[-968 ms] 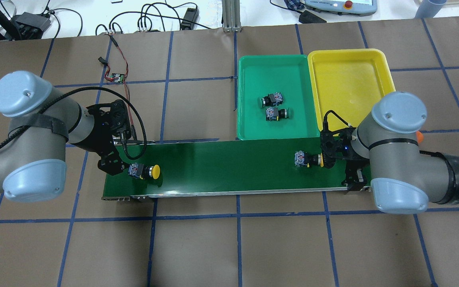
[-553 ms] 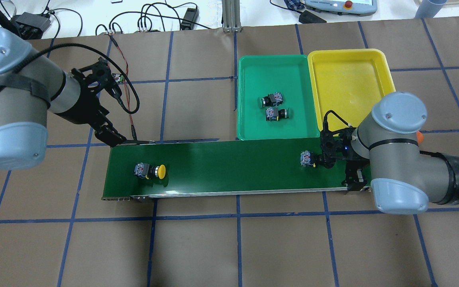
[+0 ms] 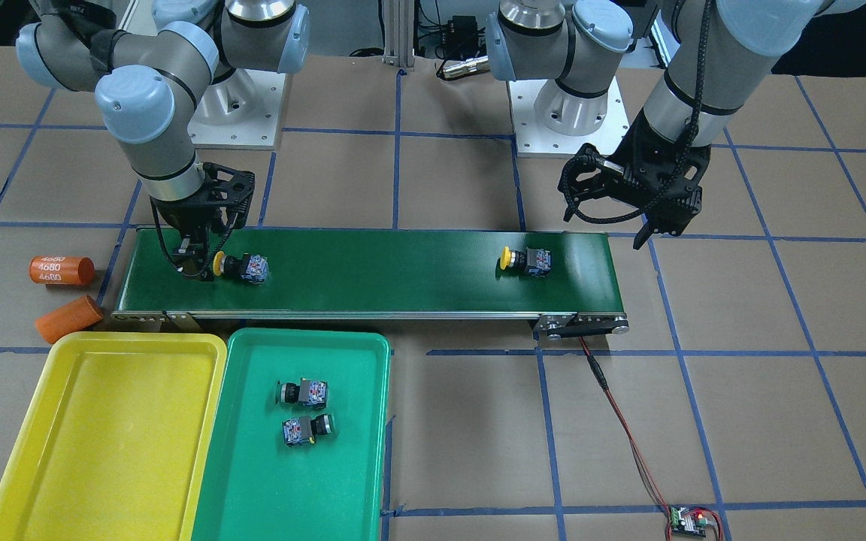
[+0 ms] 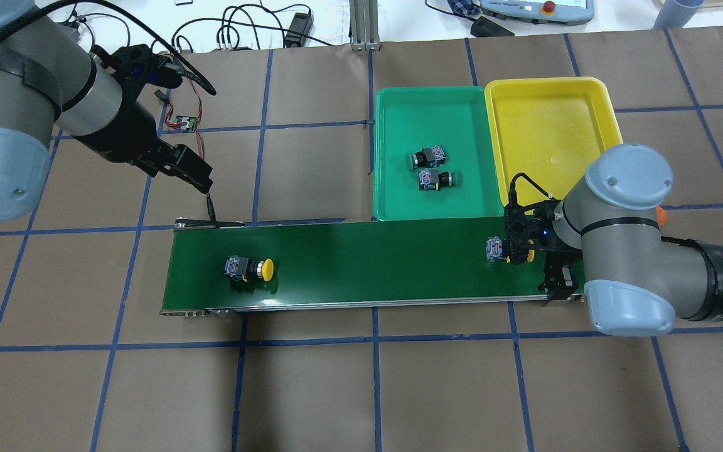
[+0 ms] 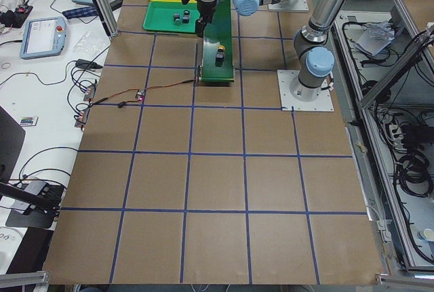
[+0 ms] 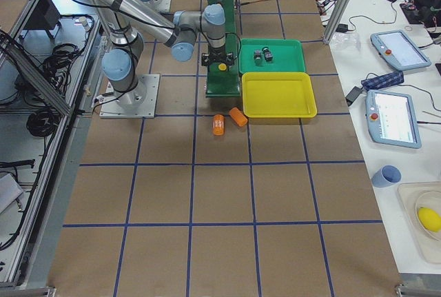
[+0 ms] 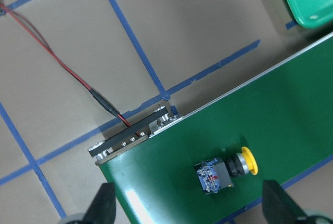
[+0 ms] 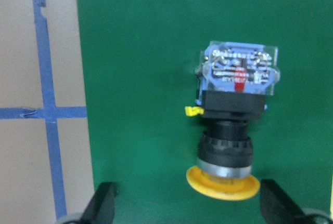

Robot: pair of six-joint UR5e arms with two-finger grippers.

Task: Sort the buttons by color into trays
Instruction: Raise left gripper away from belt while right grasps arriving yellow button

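Evidently a pick is in hand: the yellow-capped, black-bodied push-button (image 8: 231, 125) lies on its side on the long dark-green conveyor belt (image 4: 368, 263), cap between the right gripper's (image 8: 190, 206) spread fingers, so the next move calls for closing on it and carrying it to the shallow yellow plastic tray (image 4: 550, 85). The left gripper (image 7: 190, 208) hangs spread, raised off the belt's other end where the second yellow button (image 4: 250, 269) lies, and both green-capped buttons (image 4: 427, 157) sit in the green plastic tray (image 4: 379, 157). The brown-paper table (image 4: 311, 402), gridded with blue tape (image 4: 374, 376), backs onto a cable-strewn white bench (image 4: 117, 25).

Robotics lab: teach pendants (image 6: 393, 119), loose cables (image 4: 261, 28), tape-gridded table (image 4: 437, 389).
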